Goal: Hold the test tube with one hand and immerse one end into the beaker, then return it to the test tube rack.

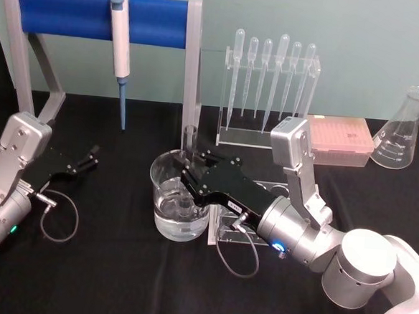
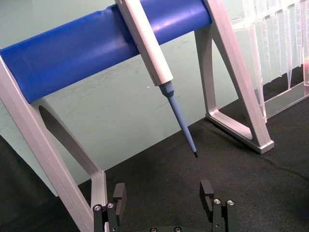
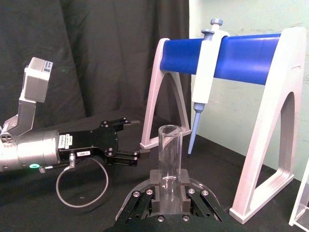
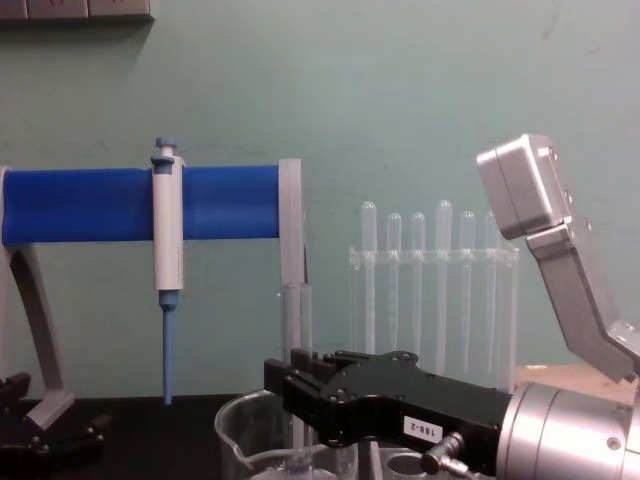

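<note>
Test tube (image 1: 190, 136): stood upright with its open rim up and its lower end down inside the beaker, in the clear liquid. From the right wrist it (image 3: 170, 154) rose straight out from between the pads.
Right gripper (image 1: 188, 167): reached over the beaker from the right, jaws clamped on the test tube below its rim.
White label (image 4: 425, 428): a small tag on the right gripper's black body that looked like "T88-2", though I couldn't be sure of the first character.
Beaker (image 1: 155, 189): sat near the middle of the black cloth, partly filled. Any printing on the glass was too faint to read.
Test tube rack (image 1: 222, 233): clear, with round holes, just beside the beaker on its right and under the right arm.
Left gripper (image 1: 91, 156): lay low on the left, well apart from the beaker, jaws apart and holding nothing.
Blue stand (image 1: 68, 14): had a pipettor (image 1: 119, 39) hanging from its bar, with no lettering legible.
Conical flask (image 1: 402, 134): stood far right and carried graduation marks I couldn't make out.
</note>
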